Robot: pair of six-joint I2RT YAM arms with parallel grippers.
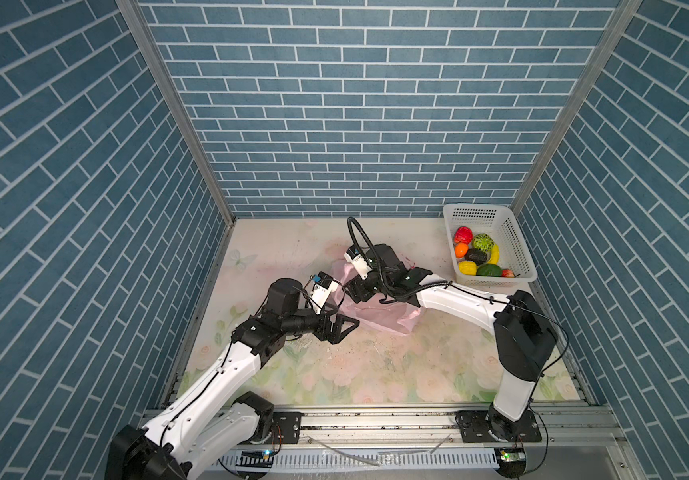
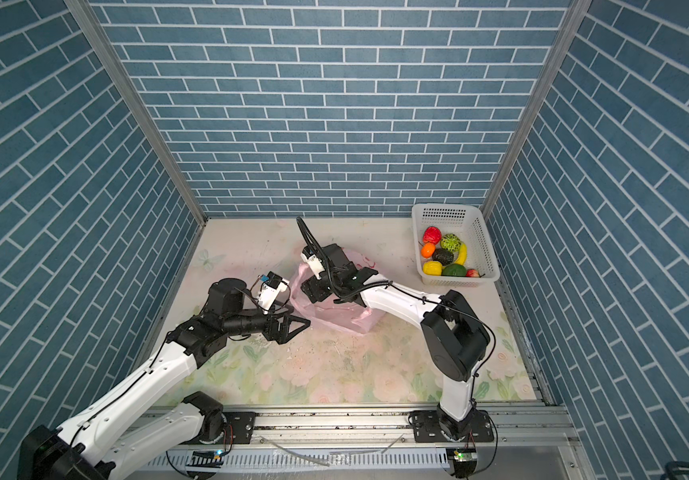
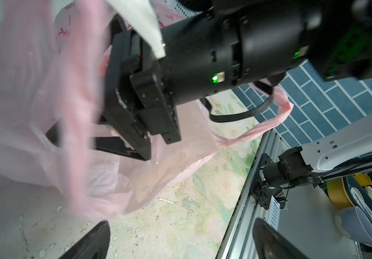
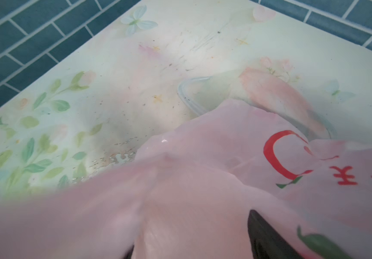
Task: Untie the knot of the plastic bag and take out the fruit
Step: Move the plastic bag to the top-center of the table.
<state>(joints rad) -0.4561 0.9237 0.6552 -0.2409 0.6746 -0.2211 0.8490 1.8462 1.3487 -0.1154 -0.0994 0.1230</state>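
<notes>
The likeliest trouble comes from the plastic bag [image 1: 380,318], which stands partly raised and open about the middle of the desk [image 1: 376,374], a little toward its far edge. Its thin film is draped over the right tool [image 1: 353,293]. If that tool pulls away, the film could catch on the finger frames and either tear or drag the whole bag across the desk. The white basket [image 1: 517,245] stands in the far right corner, well apart from the bag. The fruit [image 1: 475,255] is piled in it, and a dragged bag could nudge it. I cannot tell whether any piece is left under the film, but a stray one could roll toward a desk edge. One loop handle [image 3: 277,116] is raised off the desk at the right wrist, and the knot shows in no view, so I judge it undone. The two wrists are close together over the bag, so a careless swing could knock them together. The right arm [image 1: 459,303] reaches from the near right corner low across the desk, its wrist bent down into the bag. Its jaws stand apart inside the film, and nothing solid shows between them. The left arm [image 1: 226,365] comes up from the near left corner with its forearm low and roughly level. The left tool [image 3: 180,222] is just beside the bag's near left edge, with its jaws spread wide and empty.
</notes>
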